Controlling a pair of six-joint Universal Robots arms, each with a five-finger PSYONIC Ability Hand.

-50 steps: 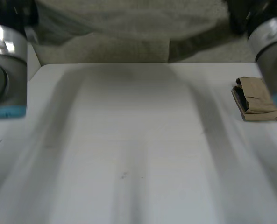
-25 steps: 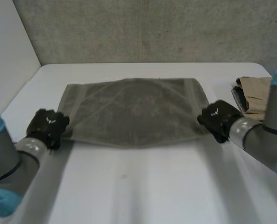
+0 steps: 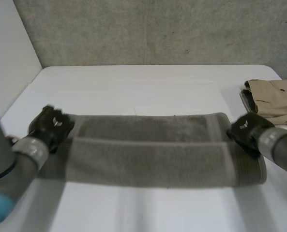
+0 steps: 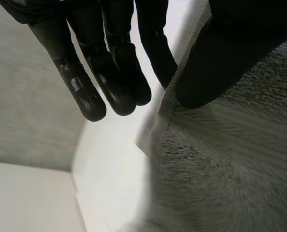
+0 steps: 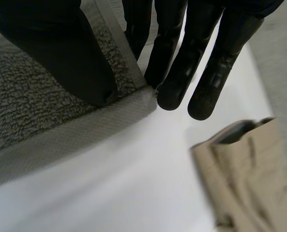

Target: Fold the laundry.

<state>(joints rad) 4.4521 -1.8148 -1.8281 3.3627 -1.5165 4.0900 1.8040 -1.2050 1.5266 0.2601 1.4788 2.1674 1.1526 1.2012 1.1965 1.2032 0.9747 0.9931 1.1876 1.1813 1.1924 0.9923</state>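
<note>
The left hand (image 4: pixel 112 72) pinches one end of the grey towel (image 3: pixel 153 154): its thumb presses on the pile and the nearest finger meets the hem from the other side, while the other fingers reach straight past the edge. The right hand (image 5: pixel 174 67) grips the opposite end the same way, the towel's corner at its fingertips. Between the hands the towel is still held up off the white table (image 3: pixel 148 87), only its far part lying down, with a grey wall (image 3: pixel 158 29) behind. A folded tan garment (image 3: pixel 274 99) lies just beyond the right fingers, apart from the towel.

Towel (image 3: pixel 153 154) across table (image 3: pixel 148 87); folded garment (image 3: pixel 274 99) at right rear
</note>
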